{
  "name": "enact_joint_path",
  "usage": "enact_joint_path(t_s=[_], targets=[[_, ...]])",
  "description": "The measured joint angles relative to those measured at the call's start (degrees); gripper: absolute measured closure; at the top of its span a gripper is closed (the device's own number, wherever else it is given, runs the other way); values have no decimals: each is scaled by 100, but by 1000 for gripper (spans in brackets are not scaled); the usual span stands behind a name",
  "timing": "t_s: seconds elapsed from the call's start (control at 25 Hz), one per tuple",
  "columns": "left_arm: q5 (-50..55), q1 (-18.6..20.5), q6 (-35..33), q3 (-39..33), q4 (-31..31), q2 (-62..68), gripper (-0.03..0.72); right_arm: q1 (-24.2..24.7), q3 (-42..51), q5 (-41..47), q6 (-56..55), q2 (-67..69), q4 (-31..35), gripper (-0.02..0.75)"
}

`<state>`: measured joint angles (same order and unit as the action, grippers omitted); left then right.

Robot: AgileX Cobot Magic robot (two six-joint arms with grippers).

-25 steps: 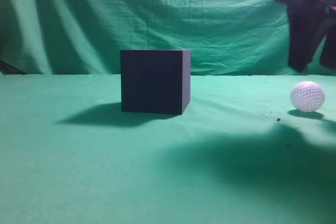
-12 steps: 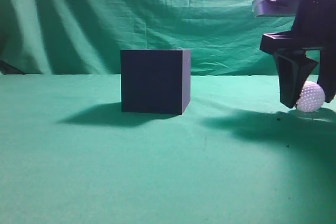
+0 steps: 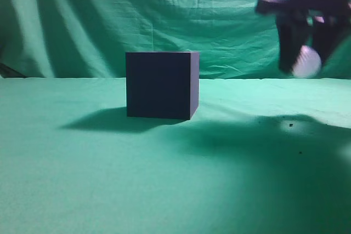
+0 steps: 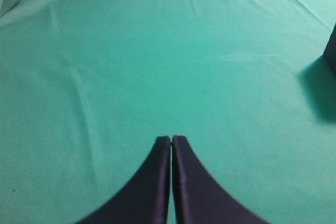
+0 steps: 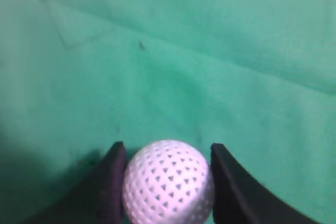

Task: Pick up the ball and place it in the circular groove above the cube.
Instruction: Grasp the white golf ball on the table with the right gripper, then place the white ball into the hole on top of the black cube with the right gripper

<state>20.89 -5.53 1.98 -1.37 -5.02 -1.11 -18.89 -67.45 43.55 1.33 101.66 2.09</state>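
The dark navy cube [image 3: 161,85] stands on the green cloth left of centre; its top groove does not show from this height. A sliver of the cube shows at the right edge of the left wrist view [image 4: 331,51]. My right gripper [image 3: 305,64] is shut on the white dimpled ball [image 3: 306,61] and holds it in the air at the upper right, above the cloth and right of the cube. In the right wrist view the ball [image 5: 168,182] sits clamped between the two fingers of the right gripper [image 5: 168,153]. My left gripper [image 4: 171,139] is shut and empty over bare cloth.
A green cloth [image 3: 109,179] covers the table and hangs as a backdrop behind. A few dark specks [image 3: 290,125] lie on the cloth where the ball's shadow falls.
My right gripper came down around the ball on the cloth, closed on it, and has lifted it up and slightly left. The cube has not moved.
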Motion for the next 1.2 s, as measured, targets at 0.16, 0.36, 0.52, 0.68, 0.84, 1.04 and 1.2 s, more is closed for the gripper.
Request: enact_joint_path(t_s=[0.16,0.36,0.52,0.68,0.84,1.04,1.2], targets=[[0,0,0,0,0,0,688,-397,-680,124,25,-366,172,416],[0,0,0,0,0,0,688,-1401,-1028,-273,92,-398,279,416],[0,0,0,0,0,0,688,-1994,-1028,-651,342,-123,348,416],[0,0,0,0,0,0,688,-2108,-1028,-931,437,210,346,416],[0,0,0,0,0,0,688,-2108,-1028,-1130,488,396,259,416],[0,0,0,0,0,0,688,-2108,-1038,-1320,510,587,197,416],[0,0,0,0,0,0,688,-2108,-1061,-1371,510,602,197,267]])
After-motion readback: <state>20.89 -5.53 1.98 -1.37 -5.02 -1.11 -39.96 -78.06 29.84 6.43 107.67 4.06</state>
